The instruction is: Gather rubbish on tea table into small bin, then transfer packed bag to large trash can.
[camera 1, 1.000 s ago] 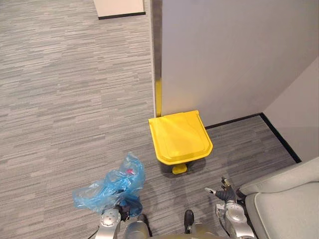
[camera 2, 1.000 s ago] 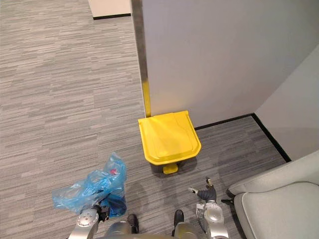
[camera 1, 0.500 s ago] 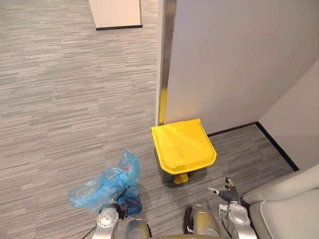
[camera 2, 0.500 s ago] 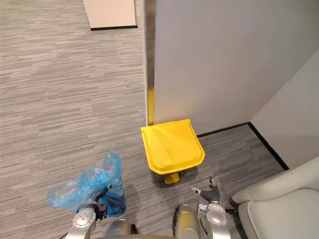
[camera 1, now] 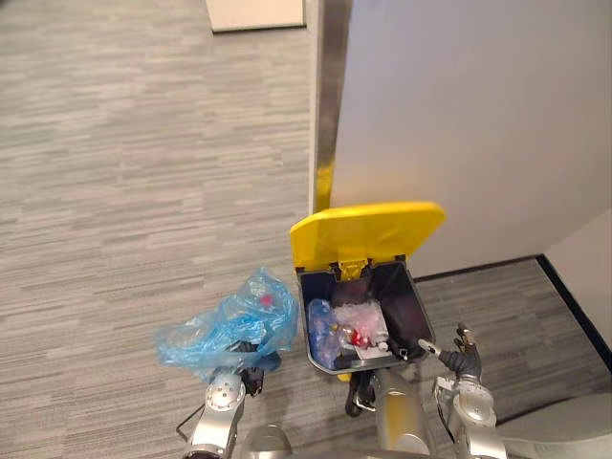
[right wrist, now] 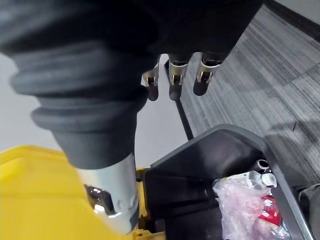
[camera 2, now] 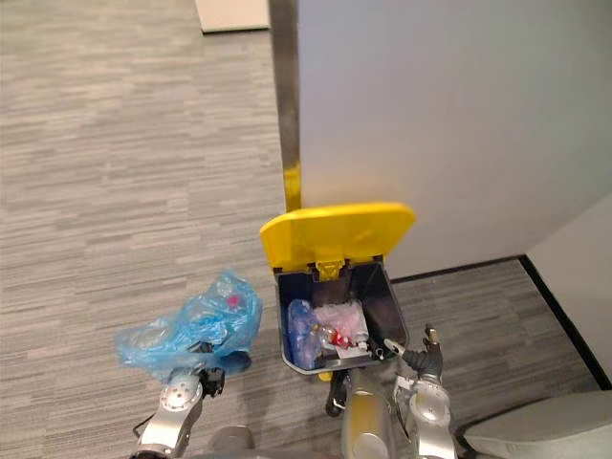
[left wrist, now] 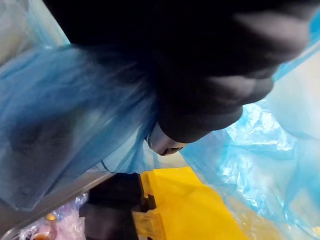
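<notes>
The bag [camera 1: 234, 320], blue and see-through with something red showing near its top, is held off the carpet [camera 1: 134, 182] at 9 o'clock from the bin [camera 1: 415, 314], just beside its near-left corner. Its plastic gathers down into the left hand [camera 1: 251, 380], which sits under the bag at 6 o'clock; in the left wrist view the film bunches tight against the dark cover and a fingertip [left wrist: 165, 144] curls into it, so the hand is clenched round the bag.

The bin is dark grey and stands open. Its yellow lid [camera 1: 368, 231] is tipped up at 12 o'clock, against the pale wall [camera 1: 478, 124]. Inside lies rubbish [camera 1: 349, 330]: clear crumpled wrap, blue plastic, a red piece and white scraps.

The right hand [camera 1: 464, 363] is at 4 o'clock from the bin, near its rim but apart from it. Its fingers [right wrist: 174, 80] are relaxed and nearly straight, with nothing in them.

A metal post [camera 1: 330, 86] runs up the wall's edge at 12 o'clock from the lid's left corner.
</notes>
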You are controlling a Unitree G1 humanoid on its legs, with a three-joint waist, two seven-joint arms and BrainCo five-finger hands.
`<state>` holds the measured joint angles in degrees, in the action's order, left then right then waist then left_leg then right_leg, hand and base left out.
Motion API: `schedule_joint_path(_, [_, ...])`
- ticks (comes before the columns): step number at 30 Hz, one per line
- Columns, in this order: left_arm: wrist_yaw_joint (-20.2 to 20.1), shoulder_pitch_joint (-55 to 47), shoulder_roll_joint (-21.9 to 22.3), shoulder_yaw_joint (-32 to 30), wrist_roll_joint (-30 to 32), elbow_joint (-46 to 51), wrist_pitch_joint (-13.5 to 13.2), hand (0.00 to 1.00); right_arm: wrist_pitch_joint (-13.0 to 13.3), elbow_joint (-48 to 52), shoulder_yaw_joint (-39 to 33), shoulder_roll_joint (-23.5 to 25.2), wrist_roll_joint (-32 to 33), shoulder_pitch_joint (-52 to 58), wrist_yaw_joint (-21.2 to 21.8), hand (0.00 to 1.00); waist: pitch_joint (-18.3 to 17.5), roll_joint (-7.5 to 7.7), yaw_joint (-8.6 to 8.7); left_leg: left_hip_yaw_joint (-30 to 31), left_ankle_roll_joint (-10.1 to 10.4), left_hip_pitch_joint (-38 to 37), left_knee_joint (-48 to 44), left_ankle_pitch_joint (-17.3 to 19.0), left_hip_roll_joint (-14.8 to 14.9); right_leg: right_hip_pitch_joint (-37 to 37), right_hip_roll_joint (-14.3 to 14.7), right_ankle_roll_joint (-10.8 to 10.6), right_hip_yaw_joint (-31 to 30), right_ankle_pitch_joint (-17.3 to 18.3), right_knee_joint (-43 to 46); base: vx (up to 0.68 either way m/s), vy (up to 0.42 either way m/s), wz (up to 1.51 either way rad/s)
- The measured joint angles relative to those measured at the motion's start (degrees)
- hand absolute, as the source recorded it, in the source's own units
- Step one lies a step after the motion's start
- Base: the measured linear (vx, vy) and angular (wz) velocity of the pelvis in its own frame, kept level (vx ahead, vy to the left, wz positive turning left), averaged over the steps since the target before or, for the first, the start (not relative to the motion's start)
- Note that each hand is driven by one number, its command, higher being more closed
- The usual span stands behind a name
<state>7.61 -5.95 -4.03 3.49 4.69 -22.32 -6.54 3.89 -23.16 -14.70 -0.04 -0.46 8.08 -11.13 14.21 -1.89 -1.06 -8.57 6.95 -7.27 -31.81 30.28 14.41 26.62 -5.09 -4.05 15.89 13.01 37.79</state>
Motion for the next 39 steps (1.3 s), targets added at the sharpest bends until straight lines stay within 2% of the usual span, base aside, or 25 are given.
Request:
schedule_joint_path(6, [0.0, -0.6, 0.3, 0.5, 0.0, 0.0, 0.0, 1.0, 0.0, -0.2, 1.5, 0.6, 0.1, 0.1, 0.2, 0.0, -0.2, 0.0, 0.07, -0.3, -0.2, 0.6, 1.8, -1.2, 1.3, 0.5, 1.3, 1.1, 0.2, -0.8, -1.7, 0.06, -0.093, -0.01])
schedule_joint_path(11, [-0.1, -0.8, -0.7, 0.7, 0.0, -0.6, 0.0, 1.0, 0.0, -3.4, 7.5, 0.7, 0.1, -1.9, 1.4, 0.0, -0.4, 0.14, -0.46, 1.3, -0.7, 3.4, 6.7, -0.8, 1.7, 3.7, 1.4, -2.0, 1.1, -3.2, -3.4, -0.09, -0.106, 0.18])
schedule_joint_path(13, [-0.1, -0.6, -0.8, 0.9, 0.0, -0.7, 0.0, 1.0, 0.0, -5.2, 9.5, 0.6, 0.1, -3.5, 1.5, 0.0, -0.4, 0.0, -1.19, 2.4, -0.7, 4.6, 6.9, -0.8, 2.2, 4.2, 1.5, -2.3, 1.9, -3.3, -3.4, -0.1, -0.142, 0.2])
schedule_joint_path(16, [0.0, 0.7, -1.0, 0.8, 0.0, -0.8, -0.2, 1.0, 0.1, -7.9, 13.6, -0.5, 0.1, -7.7, 1.5, 0.0, -0.4, -0.01, -1.55, 5.5, 0.4, 8.0, 6.9, -1.7, 2.9, 5.7, 1.6, -2.6, 4.3, -3.1, -4.0, -0.06, -0.16, 0.37])
schedule_joint_path(18, [0.1, 1.5, -1.2, 0.8, 0.0, -0.8, -0.3, 1.0, 0.2, -9.9, 16.3, -0.7, 0.1, -11.9, 1.4, 0.0, -0.3, 0.01, -1.87, 7.4, 0.6, 10.6, 7.3, -3.4, 3.6, 6.8, 1.4, -3.3, 6.2, -2.7, -4.8, -0.04, -0.17, 0.39])
schedule_joint_path(19, [0.1, 2.1, -1.2, 0.8, 0.0, -1.0, -0.3, 1.0, 0.2, -10.5, 17.3, -1.0, 0.1, -13.4, 1.4, 0.0, 0.0, 0.11, -2.01, 8.0, 0.2, 11.2, 7.6, -4.1, 3.6, 6.8, 1.5, -3.3, 6.7, -2.7, -5.4, -0.05, -0.183, 0.41])
schedule_joint_path(20, [0.1, 3.5, -1.1, 0.8, -0.1, -1.9, -0.5, 1.0, 0.2, -11.5, 18.9, -1.6, -0.1, -16.2, 1.4, 0.0, 0.3, 0.22, -2.86, 9.2, -0.8, 12.7, 7.6, -5.0, 3.5, 6.8, 2.1, -2.9, 7.1, -2.5, -7.5, -0.08, -0.184, 0.38])
schedule_joint_path(21, [0.2, 4.1, -0.7, 0.8, -0.1, -2.1, -0.9, 1.0, 0.2, -12.0, 20.2, -2.3, -0.1, -18.9, 1.4, 0.0, 0.9, -0.66, -3.45, 11.0, -2.8, 15.0, 7.3, -5.6, 4.4, 7.6, 2.7, -2.3, 7.0, -2.5, -6.1, -0.08, -0.202, 0.56])
schedule_joint_path(22, [0.1, 5.0, -0.8, 0.7, -0.1, -2.0, -1.6, 1.0, 0.2, -12.1, 20.7, -2.6, -0.1, -20.8, 1.4, 0.0, 1.9, 0.39, -2.9, 12.2, -0.8, 15.4, 6.7, -5.4, 4.0, 9.4, 3.4, 4.0, -0.2, -3.1, 1.7, -0.07, -0.219, 0.85])
schedule_joint_path(23, [0.3, 6.7, -0.9, 0.3, -0.1, -2.1, -1.8, 1.0, 0.2, -12.6, 21.6, -2.9, -0.2, -24.2, 1.3, 0.0, 4.1, 1.78, -3.06, 14.1, 2.7, 15.8, 5.3, -6.5, 2.0, 8.0, 3.4, 5.5, -4.5, 0.6, 1.5, -0.07, -0.207, 0.8])
schedule_joint_path(24, [0.4, 7.1, -1.0, 0.4, -0.3, -2.0, -2.1, 1.0, 0.3, -14.5, 22.4, -4.0, -0.2, -28.9, 1.4, 0.0, 4.8, 0.96, -3.72, 14.8, 2.9, 19.3, 2.0, -6.3, 1.8, 7.8, 3.0, 4.2, -2.0, -1.1, -1.4, -0.11, -0.124, 0.59])
schedule_joint_path(25, [0.4, 7.1, -1.0, 0.4, -0.3, -2.0, -2.3, 1.0, 0.3, -15.5, 22.6, -5.0, -0.2, -31.5, 1.4, 0.0, 4.9, 0.63, -3.9, 14.5, 2.6, 21.7, 0.5, -6.6, 1.1, 7.8, 2.9, 4.3, -0.7, -2.6, -3.4, -0.12, -0.027, 0.2])
schedule_joint_path(26, [0.7, 7.2, -1.3, 0.4, -0.7, -2.0, -2.9, 1.0, 0.2, -16.8, 22.6, -5.8, -0.2, -35.3, 1.2, 0.0, 5.5, 0.67, -4.72, 15.6, 2.3, 23.3, 0.3, -6.9, 0.6, 7.8, 3.1, 4.1, 0.5, -4.1, -5.4, -0.1, 0.031, 0.17])
schedule_joint_path(27, [1.0, 7.4, -1.4, 0.4, -0.8, -2.0, -2.9, 1.0, 0.2, -17.1, 22.5, -6.5, -0.2, -37.2, 1.2, 0.0, 6.1, 0.67, -4.76, 15.9, 2.5, 23.6, 1.0, -7.2, 0.6, 7.8, 3.0, 3.9, 0.9, -4.8, -5.9, -0.12, -0.014, 0.33])
schedule_joint_path(29, [1.4, 8.0, -1.9, 0.6, -1.8, -2.0, -3.0, 1.0, 0.1, -19.9, 22.4, -10.1, -0.2, -44.1, 1.1, 0.0, 7.2, 0.78, -6.36, 16.4, 2.9, 24.9, 3.4, -8.7, 0.4, 7.8, 2.8, 3.6, 1.7, -6.5, -9.4, -0.12, -0.022, 0.35])
schedule_joint_path(30, [1.6, 8.0, -2.7, 0.5, -2.0, -2.0, -3.0, 1.0, 0.1, -21.5, 22.4, -12.2, -0.1, -47.8, 0.9, 0.0, 7.4, 0.67, -6.73, 16.9, 2.3, 26.1, 4.6, -10.3, 0.3, 7.7, 2.7, 3.7, 2.5, -8.4, -11.9, -0.07, -0.002, 0.23])
schedule_joint_path(36, [2.7, 8.7, -4.9, 0.6, -4.0, -2.0, -3.2, 1.0, 0.0, -25.1, 22.4, -17.7, 0.6, -58.5, -1.2, 0.0, 10.6, 0.93, -7.0, 18.3, 3.9, 28.0, 4.7, -12.0, -0.5, 7.0, 2.0, 3.2, 3.7, -11.4, -15.3, -0.04, 0.039, 0.15])
schedule_joint_path(39, [2.8, 8.8, -6.1, 0.7, -4.3, -2.0, -3.7, 1.0, 0.0, -25.6, 22.5, -19.5, 0.6, -60.5, -1.3, 0.0, 10.7, 1.02, -7.07, 18.3, 4.5, 29.1, 3.9, -12.5, -0.9, 6.8, 2.1, 3.9, 3.8, -12.3, -16.3, 0.01, 0.064, 0.08])
